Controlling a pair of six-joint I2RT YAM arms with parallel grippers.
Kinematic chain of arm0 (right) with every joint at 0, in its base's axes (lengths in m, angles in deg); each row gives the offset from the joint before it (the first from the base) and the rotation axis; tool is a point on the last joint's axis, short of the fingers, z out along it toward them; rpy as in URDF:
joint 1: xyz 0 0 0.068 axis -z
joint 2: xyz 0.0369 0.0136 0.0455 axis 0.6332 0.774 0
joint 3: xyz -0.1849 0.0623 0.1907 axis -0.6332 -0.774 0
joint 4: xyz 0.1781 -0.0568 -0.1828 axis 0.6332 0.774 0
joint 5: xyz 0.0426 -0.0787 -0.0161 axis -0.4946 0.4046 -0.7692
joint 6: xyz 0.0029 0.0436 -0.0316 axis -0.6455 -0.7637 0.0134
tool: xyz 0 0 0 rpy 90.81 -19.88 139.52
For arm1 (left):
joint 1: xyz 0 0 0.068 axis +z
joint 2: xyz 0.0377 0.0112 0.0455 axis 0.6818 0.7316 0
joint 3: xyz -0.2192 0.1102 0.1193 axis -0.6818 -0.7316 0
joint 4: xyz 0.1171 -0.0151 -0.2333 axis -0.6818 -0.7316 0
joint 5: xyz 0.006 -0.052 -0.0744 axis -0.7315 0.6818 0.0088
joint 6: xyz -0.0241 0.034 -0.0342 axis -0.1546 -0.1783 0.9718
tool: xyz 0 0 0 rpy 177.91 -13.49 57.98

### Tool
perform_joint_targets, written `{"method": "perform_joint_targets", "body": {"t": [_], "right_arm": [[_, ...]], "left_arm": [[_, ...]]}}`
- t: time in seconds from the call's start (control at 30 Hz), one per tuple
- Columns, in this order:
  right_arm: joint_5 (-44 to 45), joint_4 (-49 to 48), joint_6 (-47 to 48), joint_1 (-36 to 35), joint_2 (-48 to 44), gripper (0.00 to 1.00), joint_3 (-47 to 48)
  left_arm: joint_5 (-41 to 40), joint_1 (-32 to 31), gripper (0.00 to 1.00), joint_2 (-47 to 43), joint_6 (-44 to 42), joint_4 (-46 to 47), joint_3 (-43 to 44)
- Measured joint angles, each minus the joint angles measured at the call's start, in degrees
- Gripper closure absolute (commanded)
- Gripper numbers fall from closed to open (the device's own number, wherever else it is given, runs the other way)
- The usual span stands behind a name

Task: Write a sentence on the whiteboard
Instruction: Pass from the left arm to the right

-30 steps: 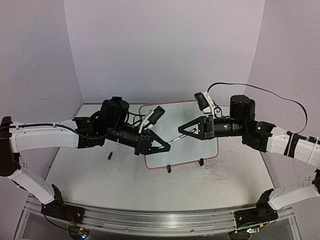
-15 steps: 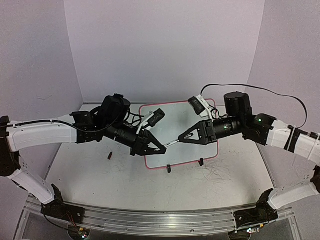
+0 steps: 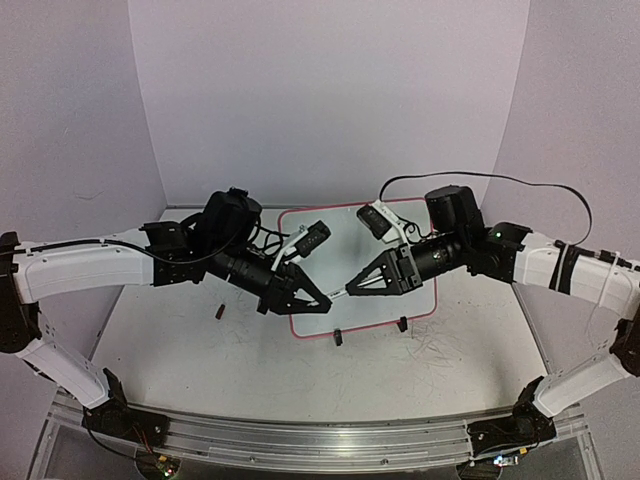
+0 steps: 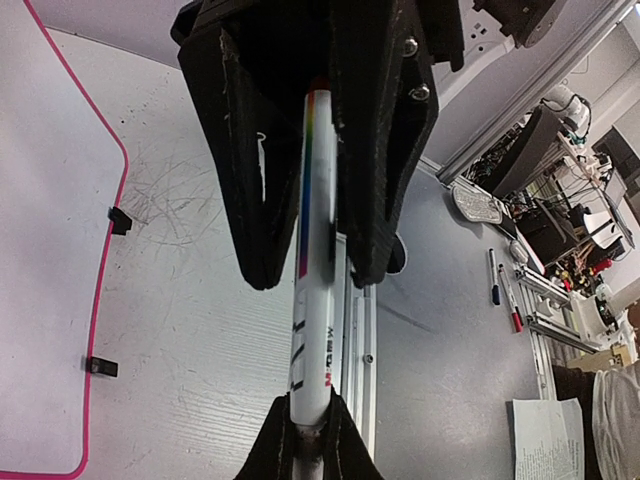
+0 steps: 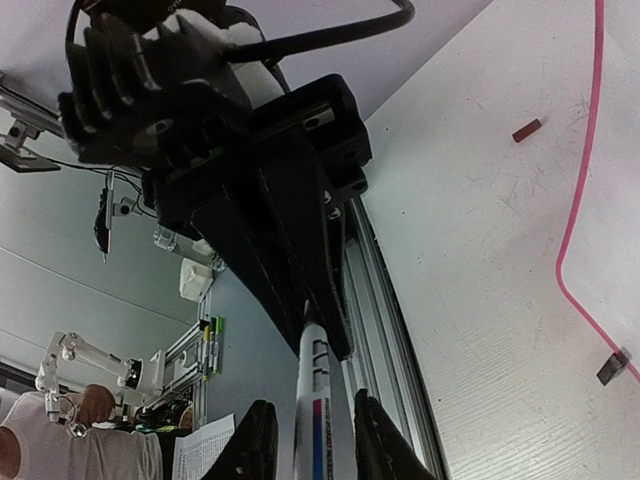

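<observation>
Above the front left part of the whiteboard (image 3: 350,228), which sits toward the back of the tabletop (image 3: 200,350) on black clip feet (image 3: 338,338), we see the two arms meet nose to nose. A white fine-point marker (image 4: 315,250) with a rainbow stripe bridges them. The left gripper (image 3: 325,302) is clenched on one end of it. In the left wrist view its fingertips (image 4: 272,450) pinch the barrel at the bottom edge, where they are cut off.

The right gripper (image 3: 351,290) has the other end between its fingers (image 5: 258,440). Its own view shows a thin strip of background on each side of the barrel, and the fingers are cropped. From the left wrist they look snug, so we cannot tell whether it grips or merely straddles.

The grippers and wrist cameras hide much of the board's surface. A small red-brown piece (image 3: 218,311) lies on the table left of the board, apart from it; we cannot make out what it is. Grey scribbles (image 3: 440,350) mark the table near the board's front right corner.
</observation>
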Motion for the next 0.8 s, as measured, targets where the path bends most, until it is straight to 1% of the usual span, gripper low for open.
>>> {"method": "perform_joint_targets", "body": {"t": [0.27,0.43,0.53,0.67,0.7,0.73,0.8], "right_arm": [[-0.47,-0.05,-0.09,-1.11,3.21,0.78,1.46],[-0.86,-0.24,-0.32,-2.24,4.0,0.83,2.03],[-1.03,-0.48,-0.69,-2.34,4.43,0.88,2.2],[-1.27,-0.73,-1.81,-2.34,4.53,0.99,2.22],[-1.26,-0.79,-2.06,-2.34,4.53,1.0,2.22],[-1.23,-0.82,-2.45,-2.34,4.53,1.0,2.22],[-1.1,-0.89,-2.82,-2.34,4.53,1.0,2.22]], "left_arm": [[-0.06,0.0,1.0,0.0,-0.05,-0.28,0.0],[0.05,0.0,1.0,0.0,-0.01,-0.34,0.0],[0.3,0.02,1.0,0.0,0.01,-0.78,0.0],[0.32,0.02,1.0,0.0,0.13,-0.96,0.0],[0.33,0.04,1.0,0.0,0.14,-0.96,0.0],[0.33,0.06,0.95,0.0,0.16,-0.96,0.0],[0.26,0.07,0.75,0.0,0.21,-0.96,0.0]]}}
